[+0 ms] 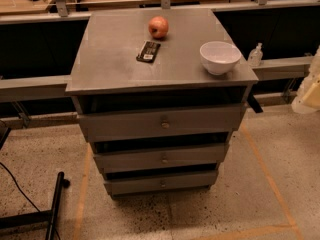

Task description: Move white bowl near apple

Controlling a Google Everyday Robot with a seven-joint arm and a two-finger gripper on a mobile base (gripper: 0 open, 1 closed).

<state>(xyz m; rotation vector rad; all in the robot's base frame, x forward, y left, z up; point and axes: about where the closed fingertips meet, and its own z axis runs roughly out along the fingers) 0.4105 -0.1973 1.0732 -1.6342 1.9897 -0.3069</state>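
The white bowl stands upright on the grey cabinet top, near its front right corner. The apple, red-orange, sits toward the back of the top, up and to the left of the bowl. A clear gap separates them. A flat black packet lies just in front of the apple. My gripper is partly in view at the far right, and nothing touches the bowl or the apple.
The cabinet has three drawers, each slightly open. A small clear bottle stands on a ledge behind the right edge. My pale white gripper is at the far right. A black bar lies on the floor at lower left.
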